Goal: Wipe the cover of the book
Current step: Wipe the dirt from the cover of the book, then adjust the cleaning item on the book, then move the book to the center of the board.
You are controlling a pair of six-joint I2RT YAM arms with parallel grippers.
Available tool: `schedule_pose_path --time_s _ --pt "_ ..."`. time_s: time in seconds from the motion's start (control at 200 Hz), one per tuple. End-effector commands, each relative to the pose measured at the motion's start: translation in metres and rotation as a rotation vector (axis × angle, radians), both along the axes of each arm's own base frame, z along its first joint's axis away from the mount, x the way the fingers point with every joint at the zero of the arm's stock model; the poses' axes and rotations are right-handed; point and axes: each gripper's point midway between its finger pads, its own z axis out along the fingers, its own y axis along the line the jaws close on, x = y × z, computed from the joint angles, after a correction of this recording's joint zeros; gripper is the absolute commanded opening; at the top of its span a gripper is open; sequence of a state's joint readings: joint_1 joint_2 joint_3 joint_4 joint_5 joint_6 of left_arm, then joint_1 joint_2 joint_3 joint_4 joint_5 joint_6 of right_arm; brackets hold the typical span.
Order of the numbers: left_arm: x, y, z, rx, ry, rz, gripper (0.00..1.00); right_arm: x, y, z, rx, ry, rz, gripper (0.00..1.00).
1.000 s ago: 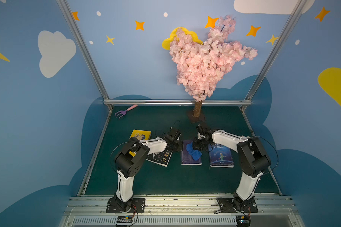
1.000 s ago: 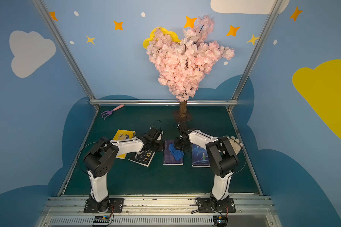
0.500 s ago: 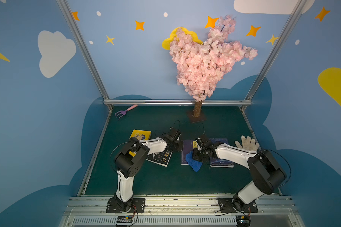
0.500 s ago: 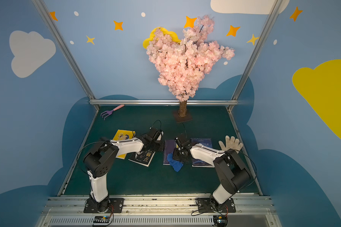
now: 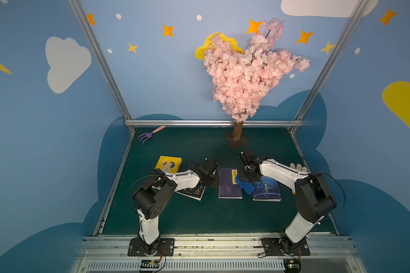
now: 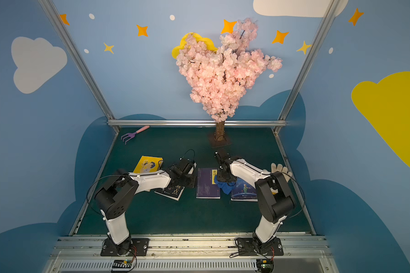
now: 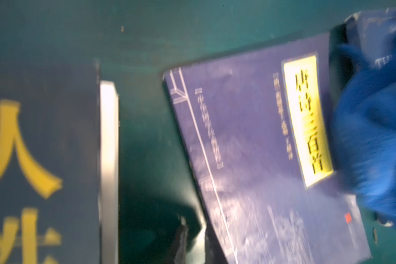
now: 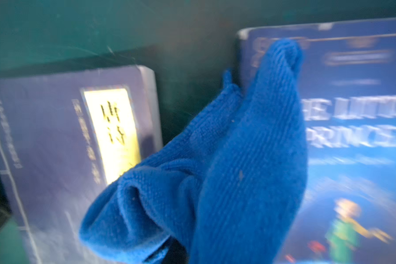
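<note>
A purple book (image 5: 228, 189) (image 6: 207, 189) with a yellow title label lies flat in the middle of the green table. My right gripper (image 5: 246, 179) (image 6: 225, 180) is shut on a blue cloth (image 5: 245, 185) (image 8: 238, 171), which drapes over the middle of the purple book's right edge and the left edge of a blue Little Prince book (image 5: 267, 191) (image 8: 352, 137). The cloth hides the right jaws. My left gripper (image 5: 212, 183) (image 7: 192, 228) sits low at the purple book's left edge (image 7: 261, 148). Blur hides how its jaws stand.
A dark book (image 5: 192, 191) (image 7: 44, 137) with yellow characters lies under the left arm, and a yellow book (image 5: 168, 164) lies beyond it. A white glove (image 5: 298, 166) is at the right edge. A purple rake (image 5: 150, 134) and a pink tree (image 5: 237, 132) stand at the back.
The right gripper dragged the cloth toward the purple book's near edge, then back away and rightward onto the blue book's edge. The left arm stayed beside the purple book.
</note>
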State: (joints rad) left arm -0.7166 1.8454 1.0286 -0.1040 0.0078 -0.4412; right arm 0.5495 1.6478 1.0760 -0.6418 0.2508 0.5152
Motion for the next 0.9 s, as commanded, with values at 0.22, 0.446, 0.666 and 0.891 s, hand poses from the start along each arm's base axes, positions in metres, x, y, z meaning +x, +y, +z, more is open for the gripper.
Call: schedule_pose_path --time_s 0.22,0.446,0.666,0.891 --pt "0.007 0.01 0.031 0.174 -0.246 -0.082 0.35 -0.006 -0.056 0.039 -0.159 -0.269 -0.095 0.0" --pt "0.015 -0.035 0.094 0.029 -0.285 -0.033 0.44 -0.017 -0.119 0.034 -0.047 -0.281 -0.395 0.0" --pt "-0.02 -0.134 0.09 -0.16 -0.098 -0.204 0.48 -0.035 -0.164 -0.005 0.168 -0.14 -0.677 0.0" --pt "-0.043 -0.177 0.052 -0.18 0.066 -0.263 0.48 -0.033 -0.144 -0.052 0.461 0.077 -0.705 0.0"
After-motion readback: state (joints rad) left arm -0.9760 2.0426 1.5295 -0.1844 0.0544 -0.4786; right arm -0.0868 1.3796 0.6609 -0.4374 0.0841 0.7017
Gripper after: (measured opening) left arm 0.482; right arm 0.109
